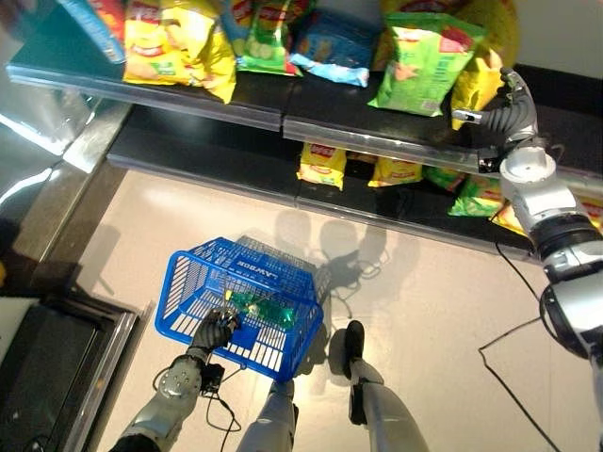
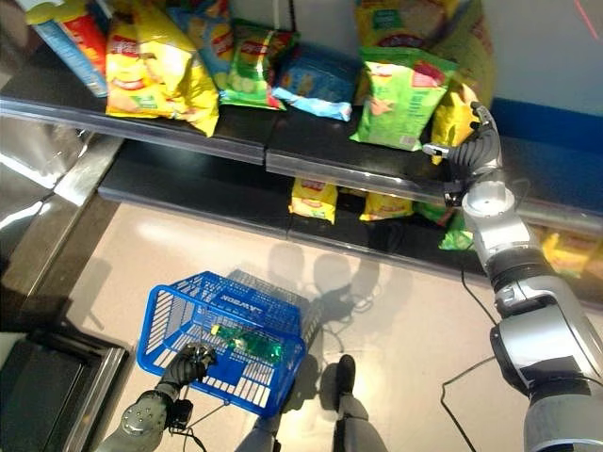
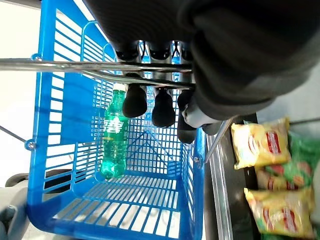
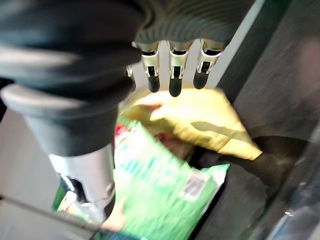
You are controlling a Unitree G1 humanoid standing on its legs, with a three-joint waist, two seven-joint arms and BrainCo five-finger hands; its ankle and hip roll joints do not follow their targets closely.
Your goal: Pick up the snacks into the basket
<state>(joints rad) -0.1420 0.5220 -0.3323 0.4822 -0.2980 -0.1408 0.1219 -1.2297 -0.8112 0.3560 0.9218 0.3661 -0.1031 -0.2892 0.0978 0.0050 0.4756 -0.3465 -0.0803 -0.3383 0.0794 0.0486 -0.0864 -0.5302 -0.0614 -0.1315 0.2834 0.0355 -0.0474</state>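
Left hand [image 1: 213,331] curled round the wire handle [image 3: 75,65] of the blue basket [image 1: 193,273], green soda bottle [image 3: 114,135] lying inside, right hand [image 2: 476,141] at the upper shelf [image 2: 311,141], straight fingers [image 4: 172,82] just above the yellow snack bag [image 4: 200,120], not gripping, green snack bag [image 2: 400,99] beside it.

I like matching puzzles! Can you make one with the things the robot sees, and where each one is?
Things:
1. green bottle
2. blue basket
3. yellow bag
4. big green bag

Places:
A. on the upper shelf, next to the yellow bag
B. lying inside the basket
C. hanging by its handle from the left robot hand
D. at the fingers of the right robot hand

Pairs: 1-B, 2-C, 3-D, 4-A
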